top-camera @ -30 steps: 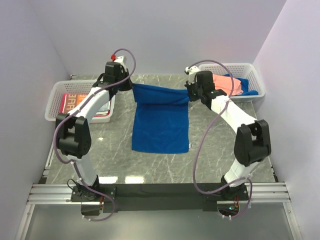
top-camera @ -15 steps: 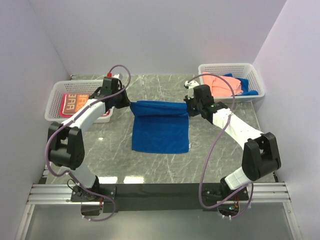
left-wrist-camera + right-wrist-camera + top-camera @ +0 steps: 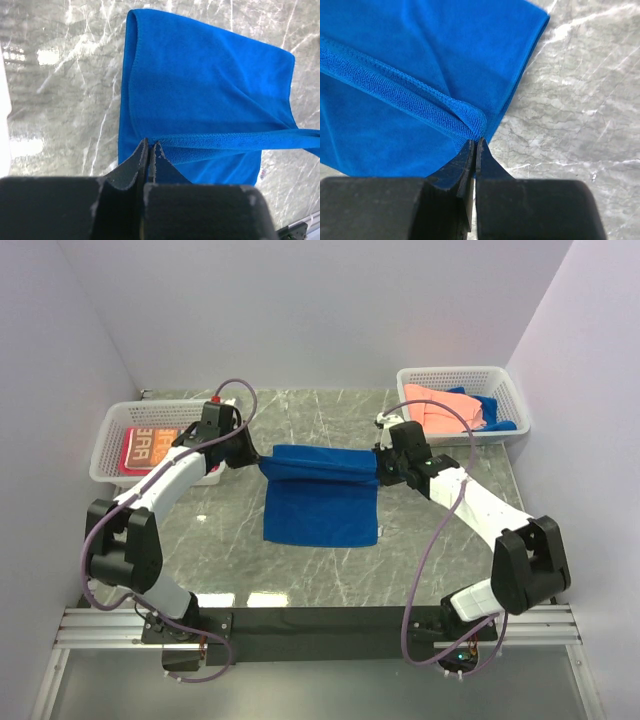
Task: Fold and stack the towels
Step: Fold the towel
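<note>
A deep blue towel (image 3: 322,502) lies in the middle of the marble table, its far edge lifted and stretched between my two grippers. My left gripper (image 3: 262,462) is shut on the towel's far left corner (image 3: 150,142). My right gripper (image 3: 379,468) is shut on the far right corner (image 3: 476,138). The held edge hangs over the lower half of the towel (image 3: 200,90), which lies flat on the table. A printed orange towel (image 3: 150,445) with block letters lies in the left basket. A salmon-peach towel (image 3: 448,406) and another blue towel (image 3: 492,412) lie in the right basket.
A white mesh basket (image 3: 112,438) stands at the far left and another white mesh basket (image 3: 510,390) at the far right. Grey marble table surface (image 3: 330,575) lies between the towel and the arm bases. Walls close in on three sides.
Both grippers have come toward the near side and lower with the towel's far edge, carrying it over the flat half of the towel. The hanging fold has become shorter.
</note>
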### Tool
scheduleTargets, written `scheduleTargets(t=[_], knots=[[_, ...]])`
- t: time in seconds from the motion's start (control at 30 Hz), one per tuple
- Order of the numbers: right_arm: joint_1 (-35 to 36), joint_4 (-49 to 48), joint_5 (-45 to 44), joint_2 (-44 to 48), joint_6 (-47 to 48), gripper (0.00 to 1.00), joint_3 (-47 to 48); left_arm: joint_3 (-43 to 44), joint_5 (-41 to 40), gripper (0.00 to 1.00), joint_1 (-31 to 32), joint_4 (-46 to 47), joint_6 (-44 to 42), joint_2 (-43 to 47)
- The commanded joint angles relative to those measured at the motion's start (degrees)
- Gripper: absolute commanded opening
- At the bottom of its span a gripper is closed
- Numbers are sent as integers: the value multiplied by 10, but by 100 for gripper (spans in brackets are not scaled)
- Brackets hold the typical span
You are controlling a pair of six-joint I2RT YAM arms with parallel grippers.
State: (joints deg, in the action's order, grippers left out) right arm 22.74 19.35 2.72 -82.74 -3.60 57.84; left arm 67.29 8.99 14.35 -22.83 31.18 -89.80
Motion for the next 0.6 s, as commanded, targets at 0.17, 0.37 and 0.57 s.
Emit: scheduleTargets(t=[0.17,0.37,0.57], knots=[[7,24,-15,61,-7,0,-28,-18,-4,1,4,-23,6,68],[14,40,50,63,-45,8,-70,-93,-22,1,20,-9,17,97],[34,55,126,74,-117,36,-122,-164,-15,2,58,17,37,94]])
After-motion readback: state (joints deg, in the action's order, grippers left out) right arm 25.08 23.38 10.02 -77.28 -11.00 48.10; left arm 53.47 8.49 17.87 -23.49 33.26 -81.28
